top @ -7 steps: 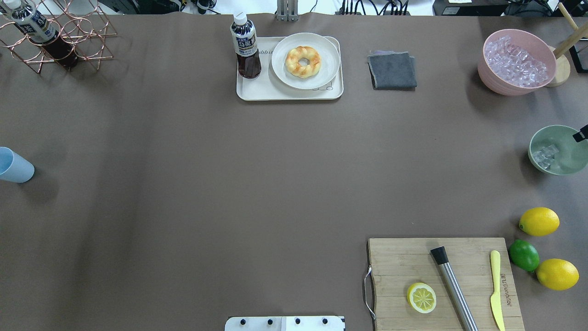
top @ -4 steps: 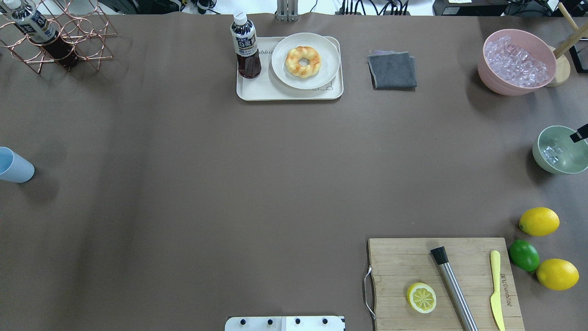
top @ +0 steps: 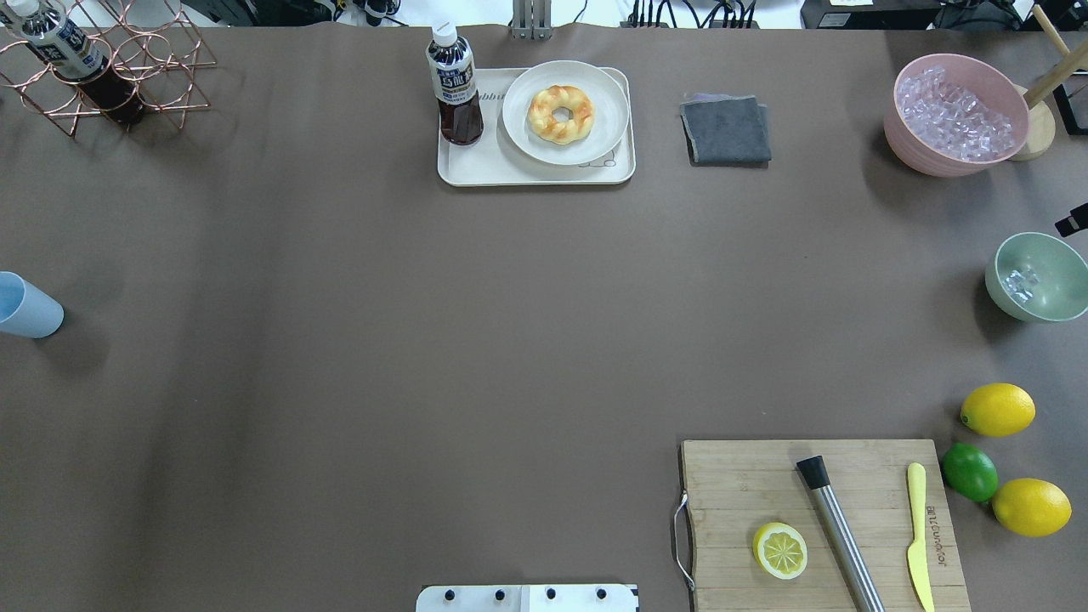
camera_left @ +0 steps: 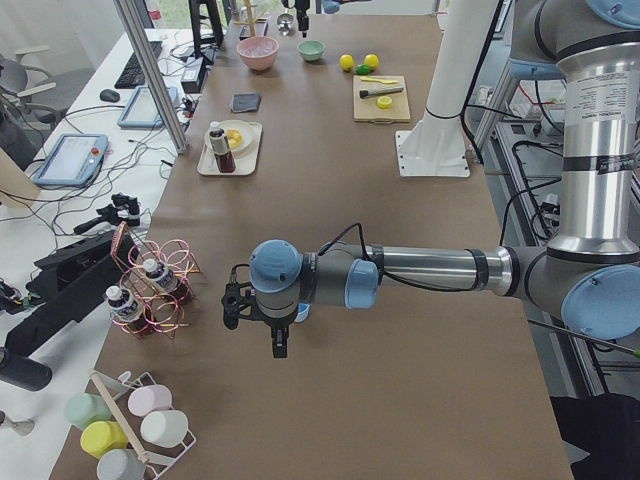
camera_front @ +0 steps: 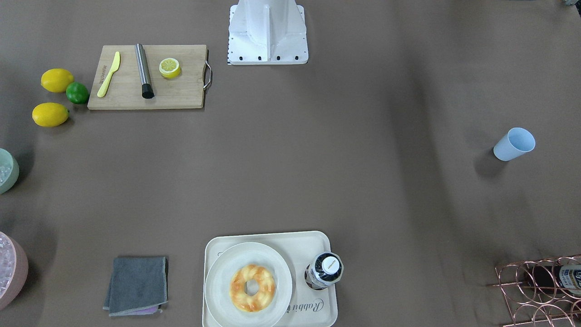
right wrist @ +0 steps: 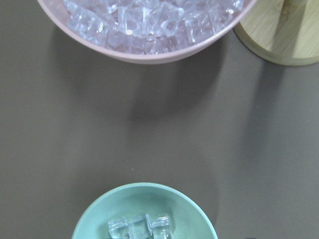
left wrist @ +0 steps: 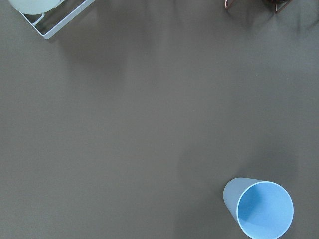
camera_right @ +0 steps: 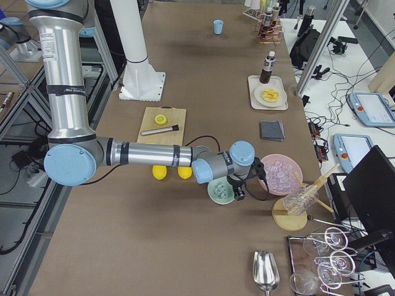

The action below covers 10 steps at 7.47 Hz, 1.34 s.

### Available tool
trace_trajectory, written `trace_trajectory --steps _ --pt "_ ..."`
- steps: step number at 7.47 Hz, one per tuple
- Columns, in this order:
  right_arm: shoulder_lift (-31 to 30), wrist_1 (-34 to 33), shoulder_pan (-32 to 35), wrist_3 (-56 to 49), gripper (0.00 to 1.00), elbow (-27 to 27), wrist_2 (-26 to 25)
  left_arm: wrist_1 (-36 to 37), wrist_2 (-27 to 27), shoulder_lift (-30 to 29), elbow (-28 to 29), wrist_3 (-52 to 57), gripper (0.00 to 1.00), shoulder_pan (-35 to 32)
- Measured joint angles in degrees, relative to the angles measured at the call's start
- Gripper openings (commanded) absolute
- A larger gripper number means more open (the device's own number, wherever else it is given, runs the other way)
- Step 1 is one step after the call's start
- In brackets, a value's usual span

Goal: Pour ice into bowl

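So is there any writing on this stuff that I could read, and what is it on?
"Rabbi": printed on the cream tray; the plate cuts off the rest.
Cutting board: a burnt-in mark, too blurred to read.
Bottle on the tray: label print too small to read.
Bottle in the copper rack: label also too small.

Wide passage left bare across middle of surface [top: 425,323]. Access to bowl [top: 1058,293] narrowed by pink tub [top: 903,143] on far side, lemon [top: 997,409] on near side; open gap seen between bowl and pink tub.
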Motion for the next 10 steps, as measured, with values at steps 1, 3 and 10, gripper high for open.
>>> trace_trajectory --steps 1,3,10 --pt "0.05 -3.41 0.98 0.36 0.99 2.97 -1.17 0.0 -0.1 0.03 0.0 0.0 0.98 0.0" --pt "-0.44 -10.19 3.52 1.79 0.99 9.04 -3.4 0.0 -0.18 0.02 0.0 0.0 0.98 0.0" --pt "-2.12 -13.56 11.15 0.21 0.99 9.25 -1.87 0.0 0.04 0.06 -0.17 0.35 0.98 0.0"
